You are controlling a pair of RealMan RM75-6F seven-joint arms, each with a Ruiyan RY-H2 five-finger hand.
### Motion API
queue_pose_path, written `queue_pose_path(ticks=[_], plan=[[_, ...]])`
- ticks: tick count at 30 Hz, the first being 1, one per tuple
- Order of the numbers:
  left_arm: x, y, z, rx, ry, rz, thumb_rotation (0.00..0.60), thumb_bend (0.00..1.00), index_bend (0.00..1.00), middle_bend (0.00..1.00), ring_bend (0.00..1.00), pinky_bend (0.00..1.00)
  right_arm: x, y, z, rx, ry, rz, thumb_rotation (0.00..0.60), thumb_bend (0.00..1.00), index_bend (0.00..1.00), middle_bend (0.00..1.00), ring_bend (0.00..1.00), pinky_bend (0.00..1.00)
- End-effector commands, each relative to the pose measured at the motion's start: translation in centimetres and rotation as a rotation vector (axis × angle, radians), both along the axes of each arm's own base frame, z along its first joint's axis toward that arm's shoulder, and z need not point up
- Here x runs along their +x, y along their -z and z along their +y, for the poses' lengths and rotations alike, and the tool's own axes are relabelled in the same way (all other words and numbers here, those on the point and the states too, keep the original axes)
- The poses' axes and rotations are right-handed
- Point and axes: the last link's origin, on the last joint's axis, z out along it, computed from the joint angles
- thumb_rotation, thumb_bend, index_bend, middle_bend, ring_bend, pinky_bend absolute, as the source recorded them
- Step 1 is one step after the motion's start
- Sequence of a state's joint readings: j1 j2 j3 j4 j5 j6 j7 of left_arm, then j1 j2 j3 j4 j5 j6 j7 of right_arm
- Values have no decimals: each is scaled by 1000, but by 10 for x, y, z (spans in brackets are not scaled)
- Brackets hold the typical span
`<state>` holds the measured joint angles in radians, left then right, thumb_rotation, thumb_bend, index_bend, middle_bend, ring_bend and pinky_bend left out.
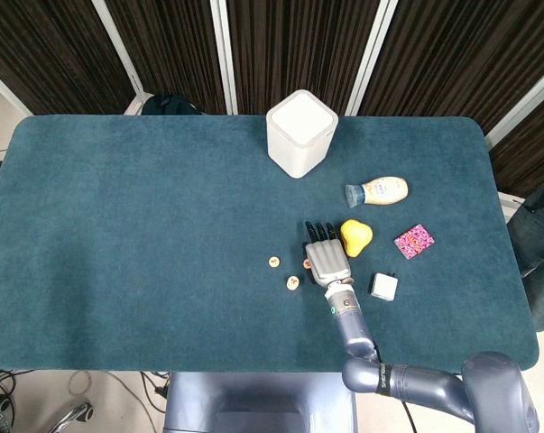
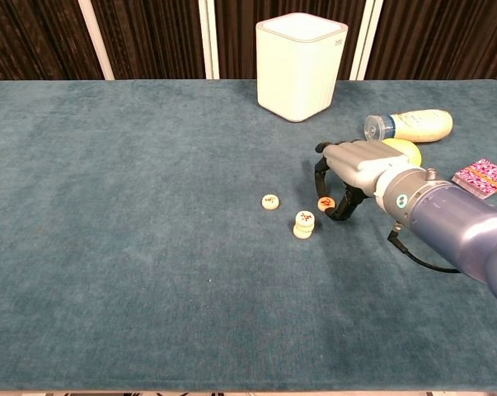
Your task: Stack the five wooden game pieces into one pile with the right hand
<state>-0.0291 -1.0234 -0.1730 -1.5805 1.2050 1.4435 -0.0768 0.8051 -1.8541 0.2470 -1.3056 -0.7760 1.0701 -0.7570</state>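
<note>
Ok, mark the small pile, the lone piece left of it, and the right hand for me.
small pile (image 2: 304, 223), chest view, top piece's face.
lone piece (image 2: 270, 201), chest view, its top face.
right hand (image 2: 353, 168), chest view, back of the hand.

No words or numbers can be read here. The round wooden game pieces (image 2: 303, 223) have small red marks on top, but they are too tiny to make out. The bottle (image 2: 410, 125) has a label, too blurry to read.

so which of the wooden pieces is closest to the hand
The orange-topped piece, right at the right hand fingertips; the short stack and the lone pale piece lie further left.
</note>
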Motion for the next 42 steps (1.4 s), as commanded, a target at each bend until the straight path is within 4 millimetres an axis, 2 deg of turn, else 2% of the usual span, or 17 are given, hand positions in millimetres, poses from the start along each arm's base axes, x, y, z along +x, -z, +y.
queue_pose_path(ticks=[1, 8, 15, 26, 42], plan=[[0, 0, 0, 0, 1, 0, 600, 154, 48, 0, 0, 95, 6, -6, -2, -14, -15, -15, 600, 442, 531, 0, 0, 0], [0, 0, 0, 0, 1, 0, 600, 153, 48, 0, 0, 95, 18, -22, 1, -30, -49, -41, 600, 442, 531, 0, 0, 0], [0, 0, 0, 0, 1, -1, 600, 153, 48, 0, 0, 95, 30, -35, 17, -7, -86, -60, 600, 442, 531, 0, 0, 0], [0, 0, 0, -1, 1, -3, 600, 153, 48, 0, 0, 95, 37, -35, 43, 36, -127, -64, 600, 442, 531, 0, 0, 0], [0, 0, 0, 1, 0, 0, 600, 153, 48, 0, 0, 95, 31, -25, 48, 45, -122, -55, 600, 441, 530, 0, 0, 0]])
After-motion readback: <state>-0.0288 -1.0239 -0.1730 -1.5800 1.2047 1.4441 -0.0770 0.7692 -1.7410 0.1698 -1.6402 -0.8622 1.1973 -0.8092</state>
